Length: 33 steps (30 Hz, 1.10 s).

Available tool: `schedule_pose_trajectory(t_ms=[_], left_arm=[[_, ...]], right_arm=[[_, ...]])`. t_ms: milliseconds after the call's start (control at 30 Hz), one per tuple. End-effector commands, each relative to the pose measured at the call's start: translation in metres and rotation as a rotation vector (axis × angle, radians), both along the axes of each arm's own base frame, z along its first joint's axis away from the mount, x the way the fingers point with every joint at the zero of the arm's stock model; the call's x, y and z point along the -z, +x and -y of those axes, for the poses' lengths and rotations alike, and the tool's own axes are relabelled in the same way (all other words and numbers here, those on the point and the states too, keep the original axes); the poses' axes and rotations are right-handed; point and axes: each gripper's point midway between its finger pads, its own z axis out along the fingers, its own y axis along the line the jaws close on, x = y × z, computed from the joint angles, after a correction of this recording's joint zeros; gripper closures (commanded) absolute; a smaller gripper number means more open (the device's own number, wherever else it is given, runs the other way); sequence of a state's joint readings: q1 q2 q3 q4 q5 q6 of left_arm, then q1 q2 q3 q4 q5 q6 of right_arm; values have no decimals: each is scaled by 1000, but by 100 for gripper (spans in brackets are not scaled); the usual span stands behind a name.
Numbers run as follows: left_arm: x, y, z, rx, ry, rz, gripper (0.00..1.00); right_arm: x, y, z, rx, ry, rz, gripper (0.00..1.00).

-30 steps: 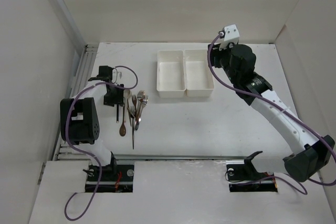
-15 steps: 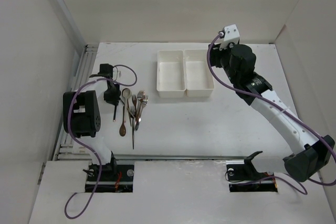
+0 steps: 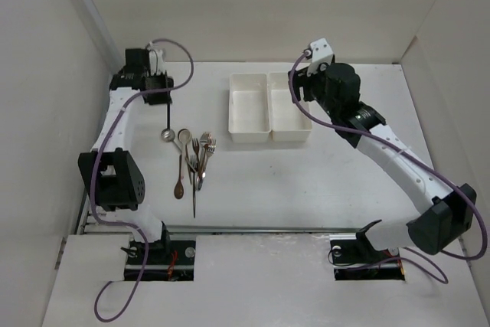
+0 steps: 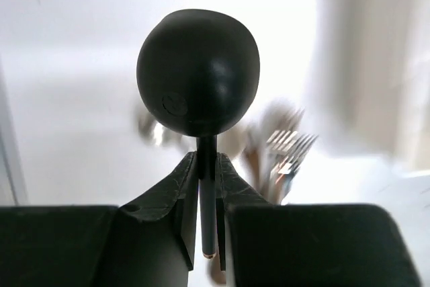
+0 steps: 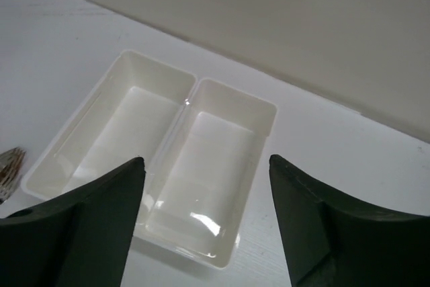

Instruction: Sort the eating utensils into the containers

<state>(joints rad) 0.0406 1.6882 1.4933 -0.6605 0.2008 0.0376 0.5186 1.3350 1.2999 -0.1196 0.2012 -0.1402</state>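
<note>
My left gripper (image 3: 164,96) is shut on the handle of a black spoon (image 3: 167,122), which is held bowl-up above the table, left of the pile. In the left wrist view the gripper (image 4: 206,162) pinches the handle, with the spoon's bowl (image 4: 198,72) above the fingertips. The other utensils (image 3: 197,162) lie in a pile: a copper-brown spoon (image 3: 179,185), a silver spoon (image 3: 184,136) and silver forks (image 3: 204,145), blurred in the left wrist view (image 4: 289,149). The two joined white bins (image 3: 269,105) sit at the back centre, both empty. My right gripper (image 3: 297,84) hovers open and empty above them (image 5: 205,159), over their rim (image 5: 187,102).
White walls enclose the table on the left, back and right. A slotted rail (image 3: 115,105) runs along the left edge by the left arm. Bare tabletop (image 3: 306,181) lies between the pile, the bins and the arm bases.
My left gripper has risen and moved toward the back, lifting the black spoon off the table beside the pile. My right arm has shifted slightly left over the bins.
</note>
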Motion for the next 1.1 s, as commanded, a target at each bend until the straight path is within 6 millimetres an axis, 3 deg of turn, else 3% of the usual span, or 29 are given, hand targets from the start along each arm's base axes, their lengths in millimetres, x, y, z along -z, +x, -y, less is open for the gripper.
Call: schedule_pose_trajectory(t_ms=[0, 100, 133, 200, 233, 300, 333, 367, 433, 500, 533, 567, 600, 633, 667, 733, 767, 800, 867, 900, 933, 967, 1000, 1067], left_arm=[[-125, 37, 57, 111, -125, 354, 100], [-150, 55, 108, 219, -202, 459, 100], [-158, 65, 143, 283, -240, 504, 100], [-156, 72, 177, 329, -290, 517, 100], [-152, 80, 204, 343, -346, 523, 100], [-143, 86, 229, 370, -408, 508, 100], [-140, 91, 237, 372, -423, 508, 100], [-124, 96, 252, 381, -436, 484, 100], [-111, 103, 258, 364, -439, 463, 99], [-89, 103, 271, 371, -428, 422, 92], [-88, 105, 272, 371, -428, 422, 86], [-81, 105, 272, 369, -424, 404, 71], [-76, 100, 276, 374, -421, 380, 63], [-72, 99, 273, 361, -409, 364, 56], [-78, 94, 271, 355, -414, 359, 53], [-100, 91, 247, 309, -396, 378, 50], [-106, 91, 233, 267, -369, 393, 50], [-132, 83, 216, 240, -343, 446, 50], [-117, 73, 170, 105, -221, 397, 50], [-124, 60, 152, 77, -178, 398, 51], [-85, 40, 134, 53, -117, 287, 51], [-67, 26, 124, 64, -64, 240, 52], [-31, -2, 105, 49, -1, 138, 52], [3, -30, 95, 78, 42, 47, 54]], right_arm=[[-9, 2, -35, -158, 34, 16, 18], [-3, 4, -38, -154, 51, -6, 12], [-3, 4, -38, -152, 63, -12, 11], [-3, 6, -34, -122, 70, -13, 11], [-3, 8, -30, -99, 67, -11, 11], [-1, 5, -25, -76, 74, -16, 11], [7, 5, -25, -76, 67, -29, 11], [-1, 0, -19, -64, 74, -12, 11], [0, -4, -15, -54, 73, -11, 11], [-4, -10, -10, -43, 79, 2, 11], [0, -11, -7, -34, 74, -3, 9], [5, -12, -7, -34, 69, -12, 9], [-1, -15, -5, -34, 76, 1, 8], [-3, -17, -3, -34, 76, 1, 8], [-3, -17, -3, -34, 76, 1, 7], [0, -18, -3, -34, 71, -8, 7], [0, -18, -5, -43, 72, -9, 6], [3, -19, -4, -42, 65, -21, 6], [0, -20, -4, -42, 66, -20, 6], [4, -19, -6, -51, 63, -29, 6], [4, -18, -6, -51, 63, -29, 6], [4, -18, -6, -51, 63, -29, 6], [8, -17, -9, -61, 59, -40, 6], [13, -17, -14, -70, 54, -50, 6]])
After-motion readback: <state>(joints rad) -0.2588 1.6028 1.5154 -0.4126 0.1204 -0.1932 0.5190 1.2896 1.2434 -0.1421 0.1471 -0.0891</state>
